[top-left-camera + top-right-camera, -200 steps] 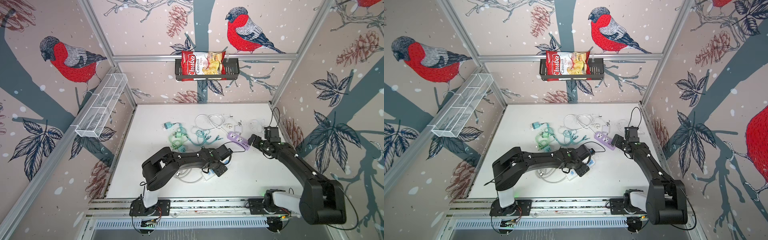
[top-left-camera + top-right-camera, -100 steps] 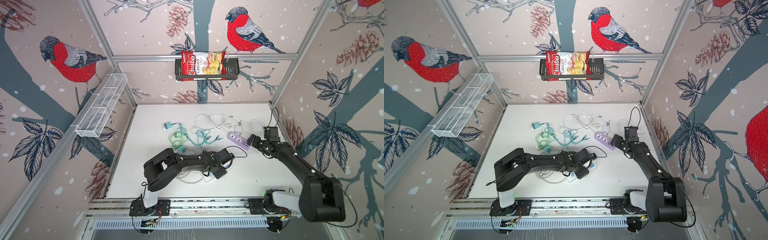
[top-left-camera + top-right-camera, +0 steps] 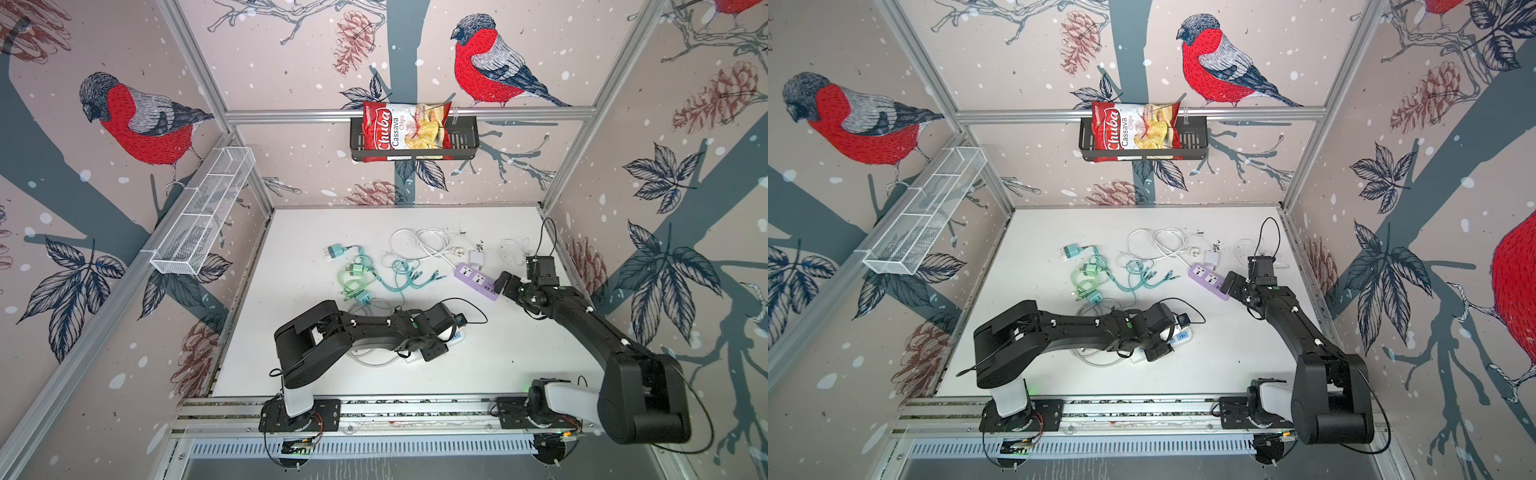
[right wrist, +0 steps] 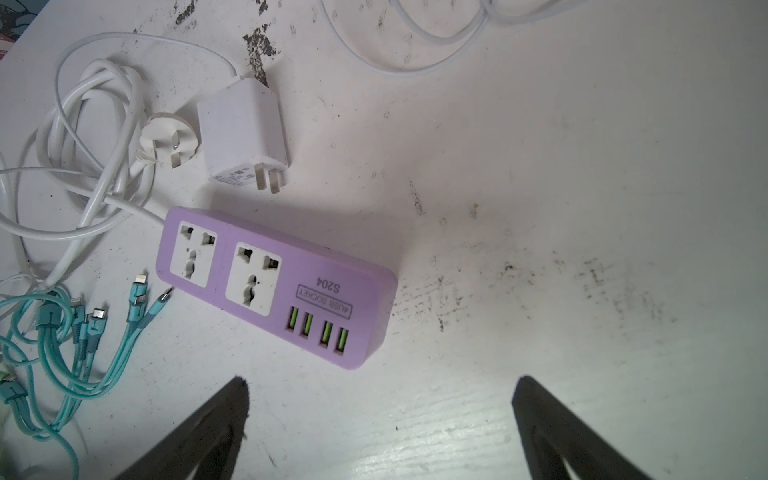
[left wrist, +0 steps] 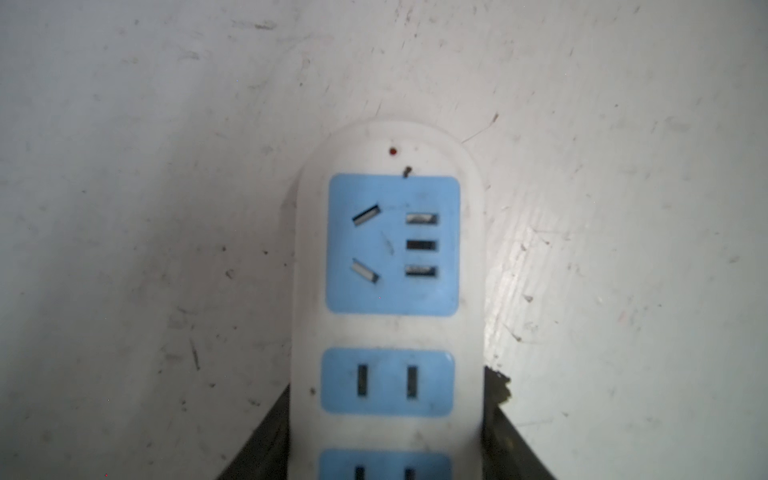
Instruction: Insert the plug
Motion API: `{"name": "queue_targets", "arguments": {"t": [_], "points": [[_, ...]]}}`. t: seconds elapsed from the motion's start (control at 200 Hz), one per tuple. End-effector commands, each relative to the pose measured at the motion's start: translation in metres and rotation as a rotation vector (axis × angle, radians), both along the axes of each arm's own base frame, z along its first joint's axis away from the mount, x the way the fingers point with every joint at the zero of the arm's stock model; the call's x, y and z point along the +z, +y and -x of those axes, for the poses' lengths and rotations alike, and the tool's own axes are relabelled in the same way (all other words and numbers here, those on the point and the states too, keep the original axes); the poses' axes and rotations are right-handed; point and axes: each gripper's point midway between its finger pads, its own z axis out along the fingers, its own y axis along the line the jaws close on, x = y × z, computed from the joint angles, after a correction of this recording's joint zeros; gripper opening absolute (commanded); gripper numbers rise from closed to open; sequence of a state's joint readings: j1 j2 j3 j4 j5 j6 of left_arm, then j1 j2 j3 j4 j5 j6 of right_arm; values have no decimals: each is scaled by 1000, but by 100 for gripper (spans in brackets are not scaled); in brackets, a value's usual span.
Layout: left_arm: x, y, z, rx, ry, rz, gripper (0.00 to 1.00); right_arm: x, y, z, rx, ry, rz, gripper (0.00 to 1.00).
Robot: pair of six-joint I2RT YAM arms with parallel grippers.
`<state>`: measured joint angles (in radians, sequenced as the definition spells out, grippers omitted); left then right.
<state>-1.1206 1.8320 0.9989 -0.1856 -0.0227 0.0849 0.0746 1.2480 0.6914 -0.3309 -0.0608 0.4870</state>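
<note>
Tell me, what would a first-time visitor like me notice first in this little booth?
Probably the red-breasted birds painted on the walls, and the red chips bag in a black basket on the back wall. Below, on the white table, a tangle of teal cables lies next to a purple power strip. Nearer the front, the left arm grips a white and blue power strip in its jaws.

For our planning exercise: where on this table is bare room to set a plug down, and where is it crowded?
Bare: between the white power strip and the right arm; between the left wall and the teal cables. Crowded: around the teal cables, white cables and purple power strip.
</note>
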Motion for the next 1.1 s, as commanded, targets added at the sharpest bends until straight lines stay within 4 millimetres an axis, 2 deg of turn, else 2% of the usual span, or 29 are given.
{"name": "queue_targets", "arguments": {"t": [0.0,0.1,0.115,0.22,0.395,0.53,0.735,0.905,1.091], "points": [[-32,74,-1,47,37,-288,33,2,1,-1,-21,2,-1,100],[-26,80,-10,93,43,-252,32,8,2,-3,-16,-5,12,100],[-25,81,-11,97,36,-254,33,2,2,-3,-15,18,18,100],[-17,85,-18,116,-8,-254,33,4,4,-8,-8,25,28,100],[-17,109,-35,178,-100,-349,35,10,7,-17,5,12,32,100],[-12,129,-65,303,-169,-399,36,12,7,-23,19,4,41,100],[-9,129,-67,310,-165,-377,40,7,8,-30,27,15,49,100],[-19,129,-63,304,-131,-401,44,1,9,-30,30,23,46,100],[-24,128,-63,320,-115,-404,58,-2,7,-28,30,30,59,100]]}}
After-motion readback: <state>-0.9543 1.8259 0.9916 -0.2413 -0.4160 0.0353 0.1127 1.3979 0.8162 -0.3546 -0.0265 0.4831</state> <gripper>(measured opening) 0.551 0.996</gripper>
